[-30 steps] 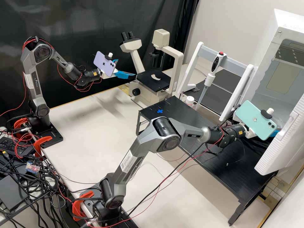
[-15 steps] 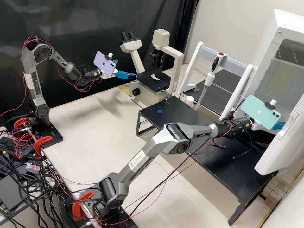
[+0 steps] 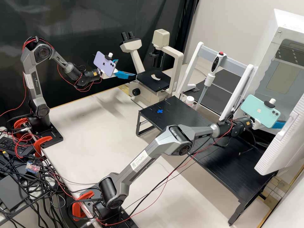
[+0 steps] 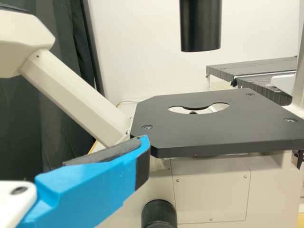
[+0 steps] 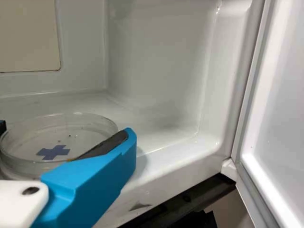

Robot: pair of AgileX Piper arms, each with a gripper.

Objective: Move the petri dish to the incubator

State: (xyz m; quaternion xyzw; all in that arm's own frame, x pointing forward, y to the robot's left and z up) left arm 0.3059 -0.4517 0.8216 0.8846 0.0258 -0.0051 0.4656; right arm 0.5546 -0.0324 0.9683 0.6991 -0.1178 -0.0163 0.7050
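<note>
Far to the left, my left claw has its two fingers apart with no dish between them. It points at the microscope, well away from the dish, so this is not its job. To the right, my right claw is open around the dish, one finger on each side. The dish is round and flat, so it has no long way to turn. It is inside the incubator, near the front lip, and I see a blue cross through it. I can't tell if the dish touches the incubator floor. I think the next move is straight back, fingers still apart.
</note>
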